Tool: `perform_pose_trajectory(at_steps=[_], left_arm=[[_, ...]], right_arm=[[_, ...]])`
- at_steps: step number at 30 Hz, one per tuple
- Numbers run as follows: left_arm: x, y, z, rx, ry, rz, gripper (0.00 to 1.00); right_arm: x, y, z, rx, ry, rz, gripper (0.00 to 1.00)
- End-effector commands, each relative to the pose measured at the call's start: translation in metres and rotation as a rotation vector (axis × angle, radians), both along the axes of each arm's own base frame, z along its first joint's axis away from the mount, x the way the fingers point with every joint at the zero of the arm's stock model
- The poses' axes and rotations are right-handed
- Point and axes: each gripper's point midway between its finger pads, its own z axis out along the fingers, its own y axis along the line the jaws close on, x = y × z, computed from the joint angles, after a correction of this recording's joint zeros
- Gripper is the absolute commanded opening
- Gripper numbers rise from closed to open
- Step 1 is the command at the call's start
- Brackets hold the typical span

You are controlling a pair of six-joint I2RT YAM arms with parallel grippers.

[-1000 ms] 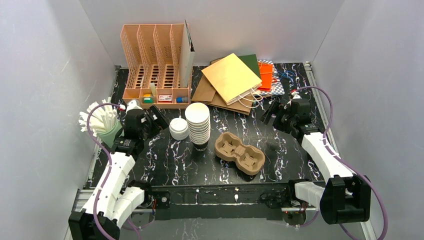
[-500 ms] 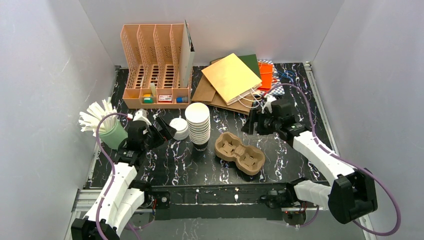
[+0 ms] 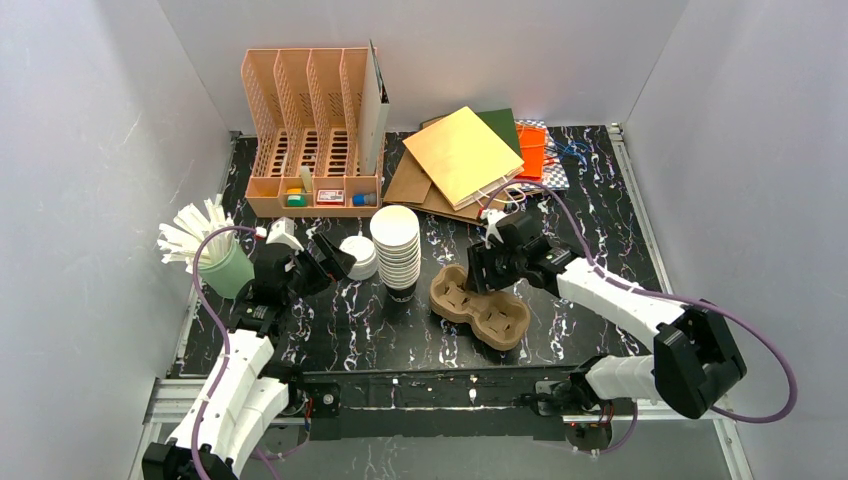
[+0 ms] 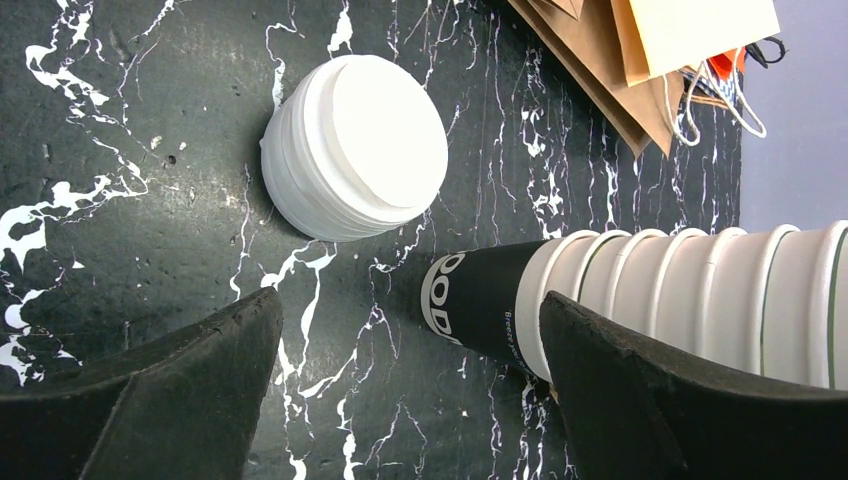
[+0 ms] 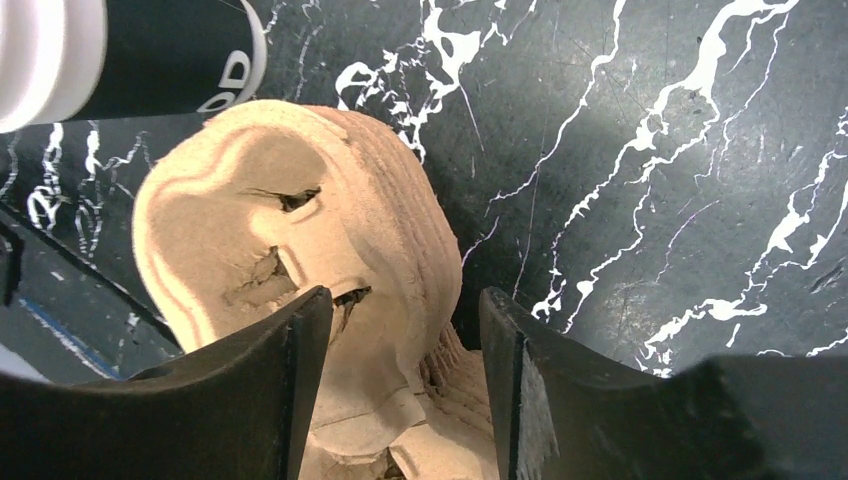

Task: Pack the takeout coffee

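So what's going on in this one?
The right end effector is down at the carrier, jaws either side of one end wall, not yet clamped. The carrier's pockets are empty. The left end effector hovers open just left of the lid stack, holding nothing.

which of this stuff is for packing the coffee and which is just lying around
Likely for the job: pulp cup carriers, stack of paper cups, stack of white lids, paper bags.
Just lying about: pink desk organizer, mint cup of straws.
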Motion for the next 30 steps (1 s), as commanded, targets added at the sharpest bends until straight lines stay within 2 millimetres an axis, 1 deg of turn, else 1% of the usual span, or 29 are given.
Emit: perform_pose_trajectory(at_steps=[1,3,5,8,10,13,15,19,22,25,27,28,30], left_arm=[[-0.005,-0.005,-0.002,-0.008,0.0,-0.034,0.98],[-0.005,-0.005,-0.002,-0.005,-0.001,-0.037,0.98],[-0.004,-0.005,-0.001,-0.005,-0.003,-0.038,0.98],[-0.004,-0.005,-0.001,-0.004,-0.002,-0.041,0.98],[-0.004,-0.005,-0.001,-0.003,-0.001,-0.041,0.98],[-0.004,-0.006,-0.002,-0.001,0.003,-0.043,0.98],[-0.004,-0.005,-0.003,-0.001,0.004,-0.043,0.98],[-0.005,-0.006,-0.005,-0.007,0.008,-0.039,0.98],[-0.005,-0.007,-0.008,-0.016,0.01,-0.038,0.98],[-0.005,-0.008,-0.009,-0.022,0.014,-0.043,0.98],[-0.005,-0.008,-0.008,-0.023,0.012,-0.042,0.98],[-0.005,-0.008,-0.009,-0.022,0.01,-0.045,0.98],[-0.005,-0.008,-0.009,-0.021,0.01,-0.047,0.98]], right_arm=[[0.009,0.003,0.001,-0.052,-0.038,-0.009,0.63],[0.011,0.0,-0.004,-0.076,-0.036,-0.032,0.6],[0.015,-0.005,-0.007,-0.099,-0.039,-0.066,0.54],[0.024,-0.017,-0.007,-0.136,-0.077,-0.156,0.48],[0.033,-0.031,-0.004,-0.171,-0.121,-0.237,0.44],[0.046,-0.057,0.001,-0.219,-0.18,-0.384,0.44],[0.055,-0.078,0.003,-0.233,-0.189,-0.5,0.43],[0.077,-0.126,0.004,-0.196,-0.173,-0.715,0.35],[0.094,-0.164,0.002,-0.166,-0.138,-0.867,0.32],[0.106,-0.188,-0.002,-0.153,-0.101,-0.96,0.32],[0.11,-0.208,-0.004,-0.172,-0.084,-1.032,0.32],[0.112,-0.215,-0.004,-0.164,-0.077,-1.051,0.34],[0.117,-0.224,-0.001,-0.137,-0.075,-1.066,0.4]])
